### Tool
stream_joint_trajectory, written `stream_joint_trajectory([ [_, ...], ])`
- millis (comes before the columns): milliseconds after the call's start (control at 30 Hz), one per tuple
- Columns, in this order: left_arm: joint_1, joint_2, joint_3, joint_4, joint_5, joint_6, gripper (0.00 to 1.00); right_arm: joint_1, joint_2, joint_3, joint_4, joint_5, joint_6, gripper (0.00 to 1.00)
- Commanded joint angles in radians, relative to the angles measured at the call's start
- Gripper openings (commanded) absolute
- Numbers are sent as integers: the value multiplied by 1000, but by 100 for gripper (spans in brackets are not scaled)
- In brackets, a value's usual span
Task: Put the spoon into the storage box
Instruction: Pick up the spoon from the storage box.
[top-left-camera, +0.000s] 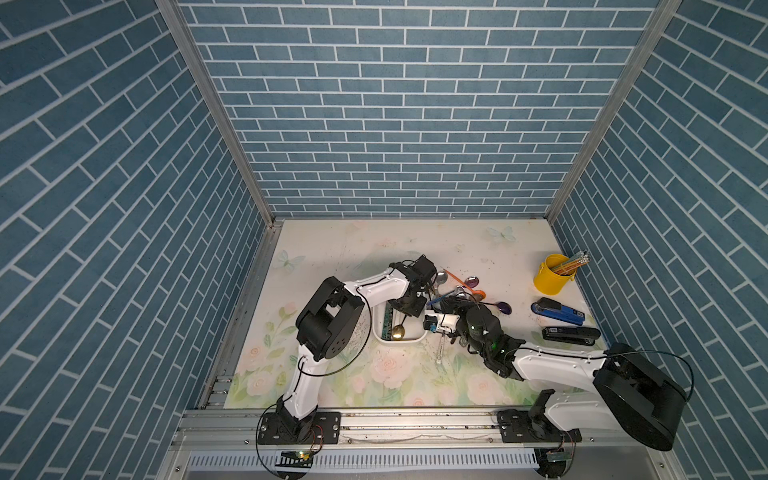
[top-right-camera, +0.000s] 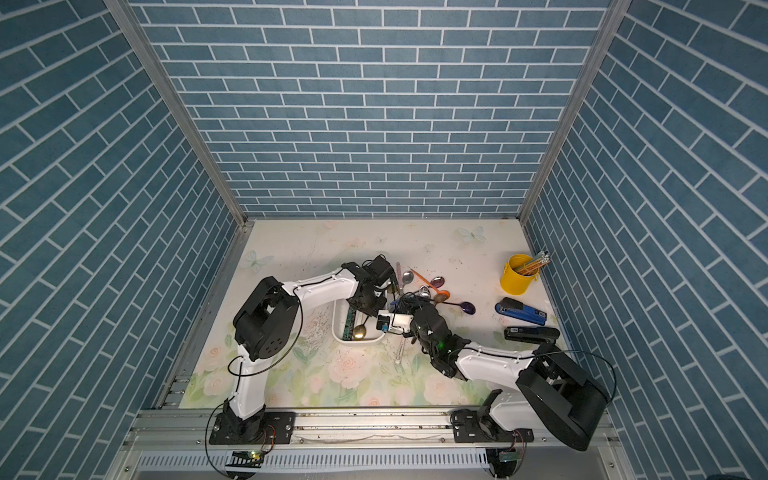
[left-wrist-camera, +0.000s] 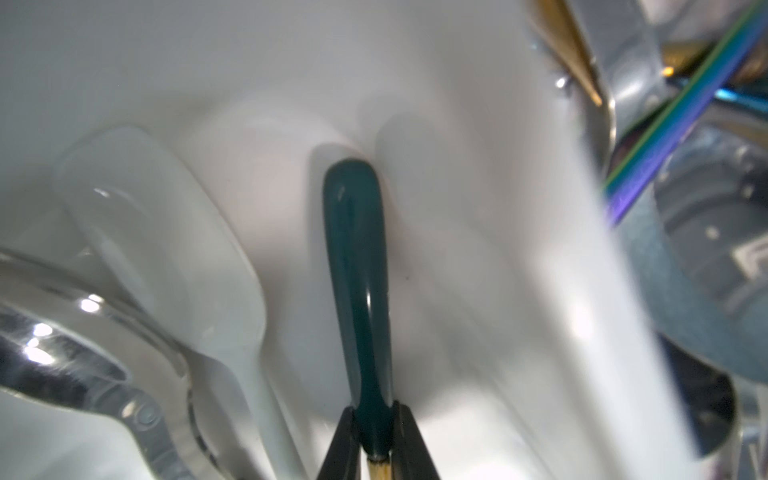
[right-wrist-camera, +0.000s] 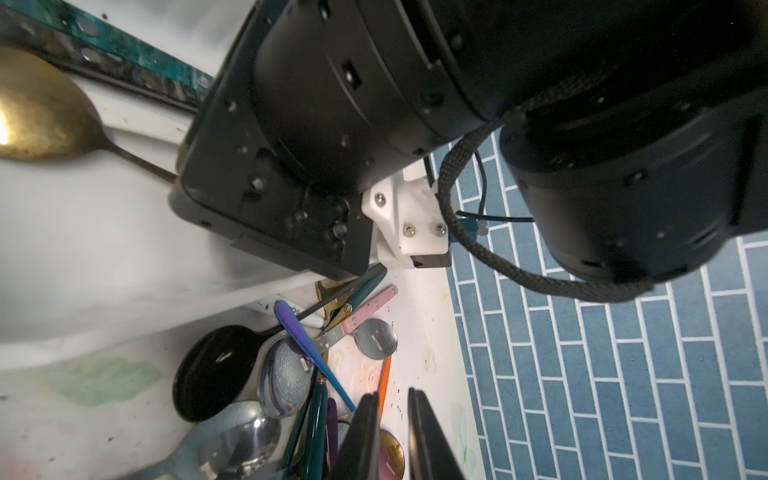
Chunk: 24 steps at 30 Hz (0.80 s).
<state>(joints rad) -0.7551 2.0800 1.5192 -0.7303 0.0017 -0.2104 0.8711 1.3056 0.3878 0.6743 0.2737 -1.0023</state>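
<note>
The white storage box (top-left-camera: 415, 340) (top-right-camera: 370, 340) sits mid-table with a gold spoon (top-left-camera: 399, 331) (right-wrist-camera: 37, 112) and a green patterned strip (top-left-camera: 387, 322) inside. My left gripper (left-wrist-camera: 376, 411) (top-left-camera: 411, 307) hangs over the box's far end, shut on a spoon's teal handle (left-wrist-camera: 357, 257), whose tip points at the box's white wall (left-wrist-camera: 478, 187). A clear spoon (left-wrist-camera: 166, 249) lies beside it. My right gripper (right-wrist-camera: 394, 395) hovers over the pile of loose spoons (top-left-camera: 461, 291) (right-wrist-camera: 266, 374) just right of the box. Its jaws stand a narrow slit apart with nothing between them.
A yellow cup of pencils (top-left-camera: 555, 273) stands at the back right. A blue stapler (top-left-camera: 557, 311) and a black stapler (top-left-camera: 571, 333) lie in front of it. A purple spoon (top-left-camera: 505, 307) lies apart from the pile. A clear stick (top-left-camera: 440, 349) lies below the box.
</note>
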Motion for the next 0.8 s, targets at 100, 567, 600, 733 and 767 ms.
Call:
stream_joint_trajectory([
  [100,5,-146,-25,-66,81,193,0,-1,30,-11,117,-81,-136,24],
  [567,38,-269,-105,-105,250,299,0,-1,116,51,224,-152,-286,39],
  [600,39,-276,-113,-104,254,302,0,-1,115,53,222,-151,-291,39],
  [733,43,-295,-118,-104,258,304,0,-1,113,57,174,-178,-321,44],
  [767,43,-297,-115,-105,258,305,0,-1,112,56,160,-187,-329,50],
])
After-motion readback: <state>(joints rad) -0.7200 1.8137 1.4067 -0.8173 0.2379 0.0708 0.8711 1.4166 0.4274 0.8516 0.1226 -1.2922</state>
